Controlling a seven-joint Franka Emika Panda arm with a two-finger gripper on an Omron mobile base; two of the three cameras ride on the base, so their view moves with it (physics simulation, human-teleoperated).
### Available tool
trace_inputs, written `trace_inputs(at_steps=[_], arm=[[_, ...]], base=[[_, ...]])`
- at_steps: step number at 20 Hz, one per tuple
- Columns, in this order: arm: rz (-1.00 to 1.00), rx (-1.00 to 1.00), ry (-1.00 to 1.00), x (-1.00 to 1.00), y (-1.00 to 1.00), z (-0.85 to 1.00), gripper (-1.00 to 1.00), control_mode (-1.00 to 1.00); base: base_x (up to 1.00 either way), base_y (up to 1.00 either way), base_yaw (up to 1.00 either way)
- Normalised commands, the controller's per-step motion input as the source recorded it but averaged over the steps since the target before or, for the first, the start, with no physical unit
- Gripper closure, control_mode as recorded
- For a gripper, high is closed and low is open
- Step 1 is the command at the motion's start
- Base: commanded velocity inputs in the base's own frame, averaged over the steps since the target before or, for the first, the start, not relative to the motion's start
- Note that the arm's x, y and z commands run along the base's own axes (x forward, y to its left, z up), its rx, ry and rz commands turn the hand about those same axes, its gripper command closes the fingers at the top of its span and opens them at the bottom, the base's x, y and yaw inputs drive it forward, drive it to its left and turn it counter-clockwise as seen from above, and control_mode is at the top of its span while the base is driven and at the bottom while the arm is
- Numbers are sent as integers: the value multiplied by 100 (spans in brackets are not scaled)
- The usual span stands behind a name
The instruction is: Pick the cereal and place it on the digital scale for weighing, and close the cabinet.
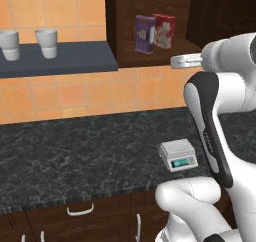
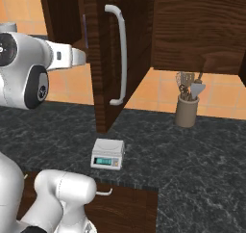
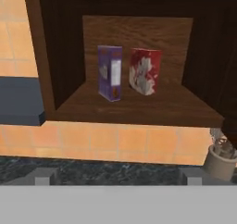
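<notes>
Fingers (image 3: 118, 176) stand wide open, well apart from the cereal (image 3: 110, 73); entering off-centre, they could tip the red box (image 3: 145, 71) just right of it.

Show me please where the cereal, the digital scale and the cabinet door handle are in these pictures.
cereal (image 3: 110, 72), hand view: middle of the purple box's front.
digital scale (image 1: 176, 149), left base view: its flat grey top plate.
cabinet door handle (image 2: 123, 54), right base view: middle of the long silver bar.
</notes>
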Motion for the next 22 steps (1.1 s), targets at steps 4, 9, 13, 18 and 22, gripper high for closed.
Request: trace_inputs(at_steps=[4,9,13,18,22], arm=[[3,2,-23,8,0,8,-100,-100],[0,1,7,22,-6,24,-100,-100],[0,0,5,26,0,17,-100,-100],[0,0,0,31,0,9,-100,-100],[0,0,0,39,0,1,-100,-100]], base=[[0,0,0],[0,0,0],[0,0,0],[0,0,0],[0,0,0]])
